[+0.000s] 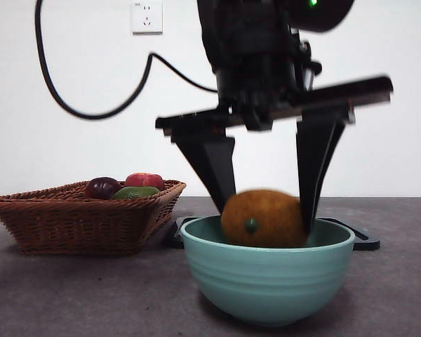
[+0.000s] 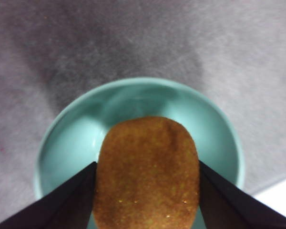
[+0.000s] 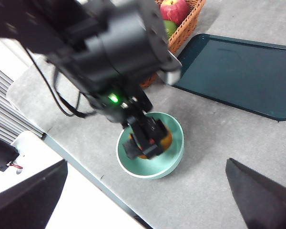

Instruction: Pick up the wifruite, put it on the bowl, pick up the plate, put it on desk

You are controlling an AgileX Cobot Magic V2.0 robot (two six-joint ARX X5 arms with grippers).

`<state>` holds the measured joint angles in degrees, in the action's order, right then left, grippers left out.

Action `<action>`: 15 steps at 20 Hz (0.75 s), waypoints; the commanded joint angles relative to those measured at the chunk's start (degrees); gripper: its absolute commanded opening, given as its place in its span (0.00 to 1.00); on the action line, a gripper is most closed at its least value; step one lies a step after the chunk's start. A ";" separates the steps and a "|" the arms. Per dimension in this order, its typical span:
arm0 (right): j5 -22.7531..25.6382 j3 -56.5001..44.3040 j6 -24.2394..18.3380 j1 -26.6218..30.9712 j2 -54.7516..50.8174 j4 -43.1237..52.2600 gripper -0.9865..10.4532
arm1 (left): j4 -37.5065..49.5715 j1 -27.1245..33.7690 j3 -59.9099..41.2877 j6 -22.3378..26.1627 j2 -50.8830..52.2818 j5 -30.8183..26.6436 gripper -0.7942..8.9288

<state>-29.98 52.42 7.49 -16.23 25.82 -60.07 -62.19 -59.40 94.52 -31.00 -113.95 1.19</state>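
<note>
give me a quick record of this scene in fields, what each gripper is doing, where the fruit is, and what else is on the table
left gripper: shut on the brown fruit, holding it inside the rim of the green bowl
right gripper: open, waiting high above the table
dark tray: flat on the table behind the bowl
wicker basket: beside the bowl, holds red, green and dark fruit

The left gripper (image 2: pixel 147 191) grips the wifruite (image 2: pixel 147 174) between both jaws, above the bowl (image 2: pixel 71 138) on the desk (image 2: pixel 133 38).
</note>
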 commanded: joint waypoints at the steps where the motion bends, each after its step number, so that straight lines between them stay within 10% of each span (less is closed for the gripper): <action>1: -0.04 0.96 -0.46 -0.26 0.20 0.44 0.67 | 0.13 -0.68 1.40 -0.13 -3.39 -0.39 0.37; 15: -0.04 0.96 -0.46 -0.26 0.20 0.39 0.66 | -0.31 -0.68 1.42 0.98 -5.66 0.37 0.38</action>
<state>-29.98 52.42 7.46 -16.23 25.82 -60.07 -62.61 -59.40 94.54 -30.74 -117.95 1.43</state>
